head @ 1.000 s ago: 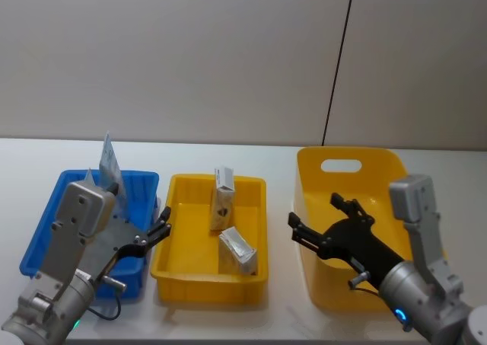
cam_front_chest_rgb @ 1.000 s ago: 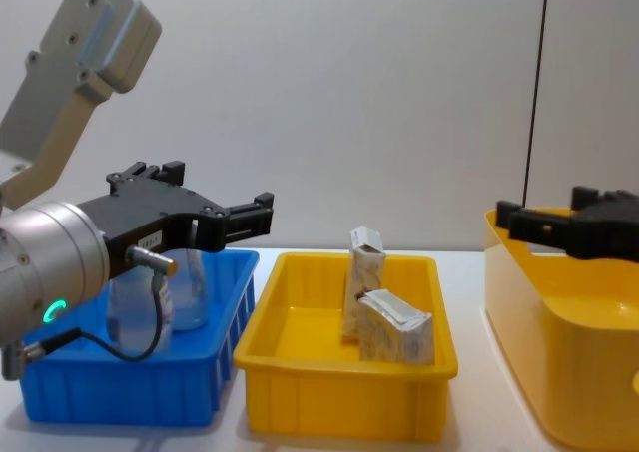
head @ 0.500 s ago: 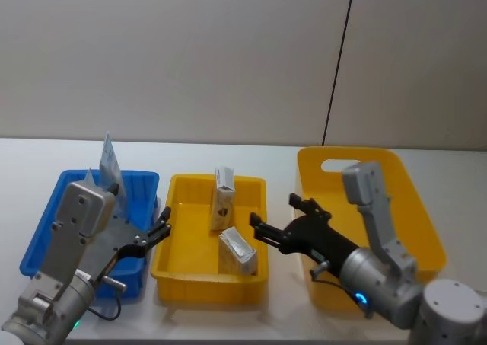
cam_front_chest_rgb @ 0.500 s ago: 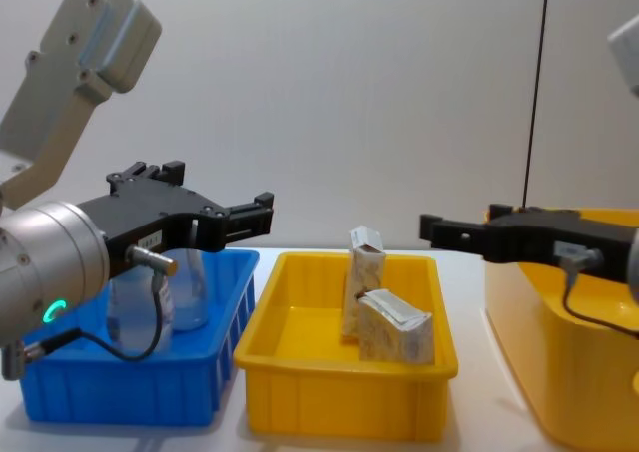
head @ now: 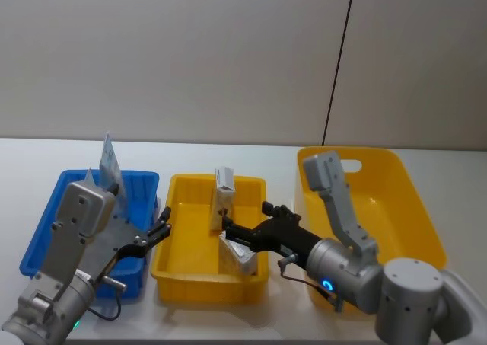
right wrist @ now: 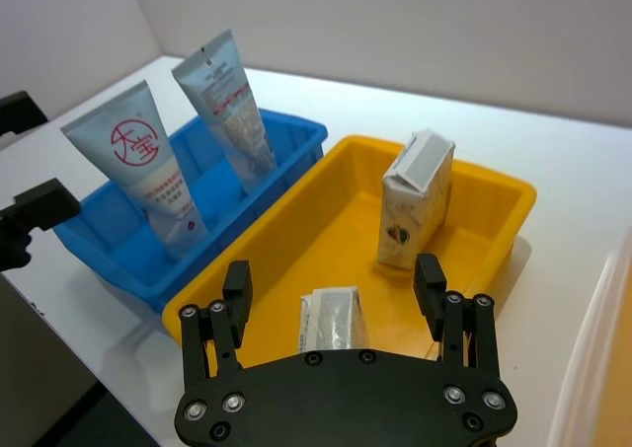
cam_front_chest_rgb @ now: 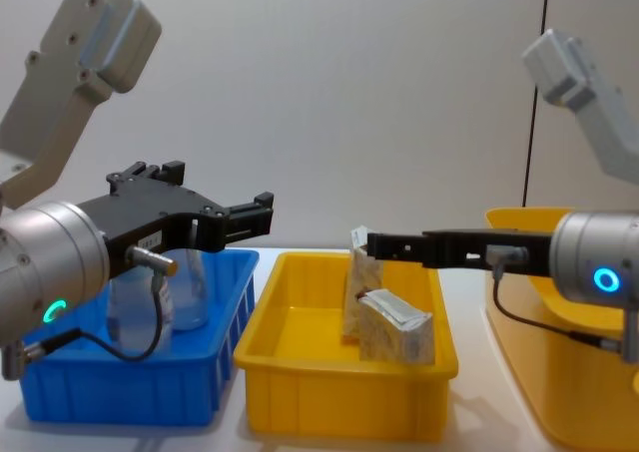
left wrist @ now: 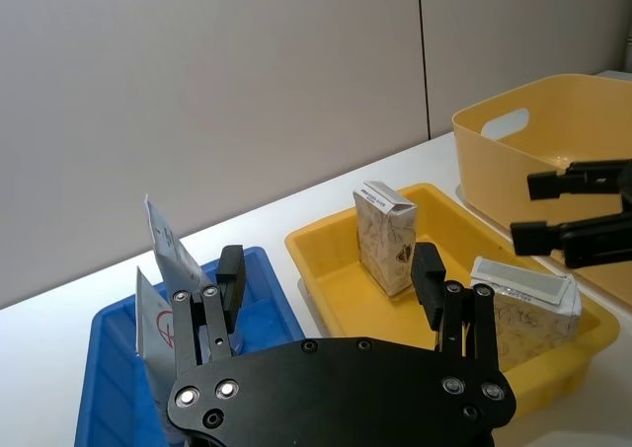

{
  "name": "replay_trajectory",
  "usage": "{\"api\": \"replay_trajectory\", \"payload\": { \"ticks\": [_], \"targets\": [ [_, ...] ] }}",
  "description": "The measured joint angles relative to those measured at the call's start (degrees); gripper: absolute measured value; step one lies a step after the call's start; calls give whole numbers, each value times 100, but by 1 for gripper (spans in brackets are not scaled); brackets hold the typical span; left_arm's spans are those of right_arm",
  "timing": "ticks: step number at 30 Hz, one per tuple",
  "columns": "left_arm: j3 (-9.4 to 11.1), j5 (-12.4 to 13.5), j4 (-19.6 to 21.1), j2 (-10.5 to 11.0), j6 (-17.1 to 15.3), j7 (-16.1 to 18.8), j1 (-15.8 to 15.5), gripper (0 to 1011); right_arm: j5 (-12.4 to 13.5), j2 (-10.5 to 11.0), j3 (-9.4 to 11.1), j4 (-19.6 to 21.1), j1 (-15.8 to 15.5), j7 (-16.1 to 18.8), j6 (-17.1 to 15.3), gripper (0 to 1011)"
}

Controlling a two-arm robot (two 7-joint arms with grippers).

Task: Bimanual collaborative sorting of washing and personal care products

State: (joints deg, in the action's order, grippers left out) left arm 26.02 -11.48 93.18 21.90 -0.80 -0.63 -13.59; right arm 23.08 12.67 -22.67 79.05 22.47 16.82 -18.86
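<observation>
Two pale blue-and-white tubes [right wrist: 148, 156] with red logos stand in the blue bin [head: 46, 231]. Two cream patterned packets sit in the shallow yellow tray [head: 183, 263]: one upright [head: 222, 199], one lying [head: 242, 253] nearer the front. My right gripper [head: 246, 217] reaches leftward over the tray, open, just above the lying packet [right wrist: 334, 319] with a finger to either side and nothing held. My left gripper [head: 162, 223] hovers open and holding nothing above the blue bin's right edge, level with the tray's left rim.
A large deep yellow bin [head: 365, 200] with a handle slot stands to the right of the tray. All three containers sit in a row on a white table, with a plain wall behind them.
My right arm has swung left from the large yellow bin to above the yellow tray, its open gripper now over the lying packet. The left arm has not moved.
</observation>
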Motion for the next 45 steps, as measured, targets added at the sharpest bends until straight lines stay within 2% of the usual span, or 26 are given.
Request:
{"api": "replay_trajectory", "payload": {
  "ticks": [11, 21, 26, 35, 38, 45],
  "targets": [
    [0, 0, 0, 0, 0, 0, 0, 1001, -7, -262, -172, -271, 357, -317, -944, 1002],
    [0, 0, 0, 0, 0, 0, 0, 1001, -69, -426, -299, -581, 652, -421, -1514, 988],
    [0, 0, 0, 0, 0, 0, 0, 1001, -108, -506, -352, -765, 787, -480, -1830, 880],
    [0, 0, 0, 0, 0, 0, 0, 1001, -198, -629, -391, -987, 983, -639, -2278, 596],
    [0, 0, 0, 0, 0, 0, 0, 1001, -225, -655, -402, -1017, 1022, -683, -2365, 499],
    [0, 0, 0, 0, 0, 0, 0, 1001, -325, -671, -429, -984, 1041, -777, -2427, 361]
  ]
}}
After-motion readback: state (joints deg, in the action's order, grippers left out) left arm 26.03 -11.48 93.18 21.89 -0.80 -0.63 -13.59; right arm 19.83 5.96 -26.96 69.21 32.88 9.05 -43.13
